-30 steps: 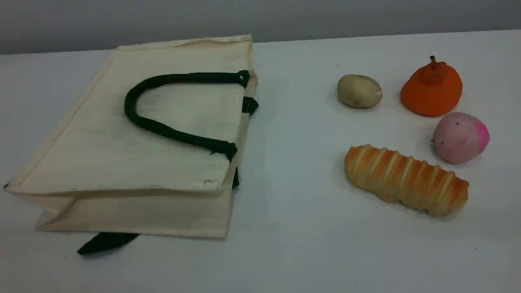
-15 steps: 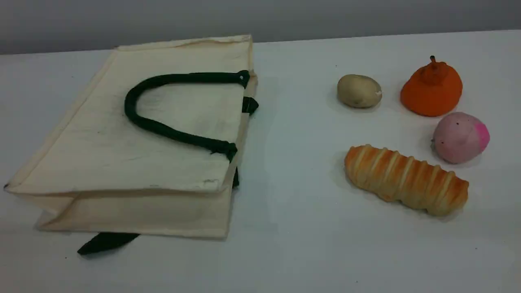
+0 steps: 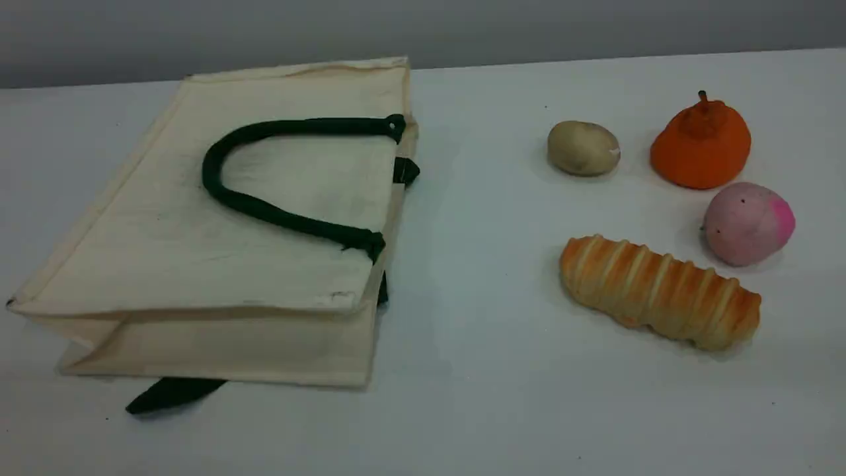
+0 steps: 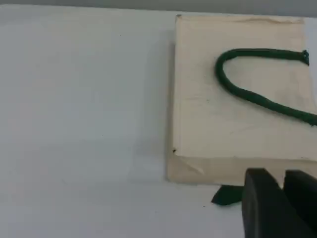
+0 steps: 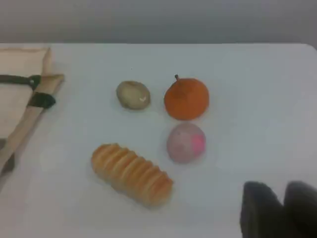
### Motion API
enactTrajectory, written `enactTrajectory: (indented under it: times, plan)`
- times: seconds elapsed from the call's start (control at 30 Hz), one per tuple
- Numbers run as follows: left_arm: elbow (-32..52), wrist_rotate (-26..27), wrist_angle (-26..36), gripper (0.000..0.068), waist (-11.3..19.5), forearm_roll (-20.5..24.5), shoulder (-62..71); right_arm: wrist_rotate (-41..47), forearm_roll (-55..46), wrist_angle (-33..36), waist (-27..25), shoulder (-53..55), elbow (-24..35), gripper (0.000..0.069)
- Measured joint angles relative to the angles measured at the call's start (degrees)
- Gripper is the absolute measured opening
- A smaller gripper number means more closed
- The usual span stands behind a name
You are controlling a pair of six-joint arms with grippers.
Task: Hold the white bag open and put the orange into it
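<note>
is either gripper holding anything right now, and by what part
Nothing is held. The left gripper hangs above the table near the flat cream-white canvas bag; the right gripper is well clear of the matte orange toy fruit. Both are nearly shut and empty.

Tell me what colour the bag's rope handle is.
Dark green. The handle lies looped on the cream-white bag, clearest in the scene view.
</note>
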Motion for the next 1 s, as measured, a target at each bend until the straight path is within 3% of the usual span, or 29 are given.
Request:
enactTrajectory:
  times: [0.33, 0.47, 0.73, 0.87, 1.0]
  plan:
    - [-0.49, 0.06, -1.18, 0.0125, 0.00, -1.99, 0.91, 0.23, 3.00, -0.25, 0.00, 0.00, 0.00, 0.0131]
    - [-1.58, 2.23, -1.47, 0.0145, 0.00, -5.55, 5.26, 0.34, 5.03, -0.99, 0.00, 0.00, -0.05, 0.0172]
    - [-9.62, 13.77, -1.99, 0.0306, 0.00, -14.72, 22.04, -1.09, 12.44, -3.57, 0.00, 7.41, -0.64, 0.0358]
    - [-12.52, 15.81, -5.75, 0.0391, 0.00, -14.96, 32.38, -5.84, 17.89, -8.82, 0.00, 15.36, -0.64, 0.0386]
    - [-12.60, 14.69, -12.75, 0.0412, 0.00, -14.96, 41.52, -9.27, 23.64, -15.94, 0.00, 23.96, -0.64, 0.0391]
